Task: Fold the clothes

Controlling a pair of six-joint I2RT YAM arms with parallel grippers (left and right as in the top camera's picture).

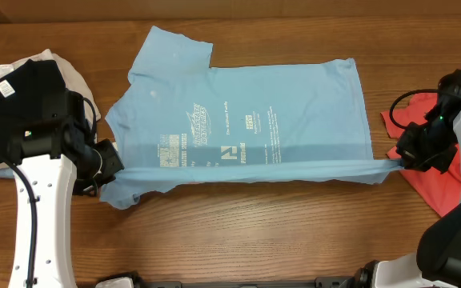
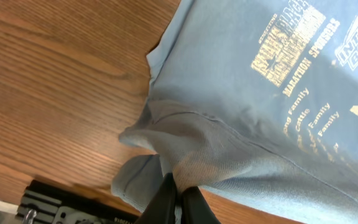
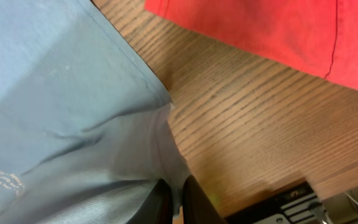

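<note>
While one light blue short-sleeved T-shirt with pale print lies spread on the brown wood-grain table, its near edge is drawn into a single taut strip between the two grippers. At the left end of that strip, the left gripper has its two black fingers pressed together on a bunched fold of blue fabric. The left wrist view shows the cloth gathered and pinched right at the fingertips. At the strip's right end, the right gripper is likewise clamped on the shirt's corner, with blue cloth running down between its two closed fingers. One sleeve sticks out at the shirt's far left corner; the other sags just on the near side of the left gripper. Just right of the blue shirt, partly under the right arm, lies one red T-shirt, crumpled and not touching the blue one. Left of the blue shirt sits a pile of at least three items: one black garment with a small white label, on top of one pale beige cloth and one blue cloth.
</note>
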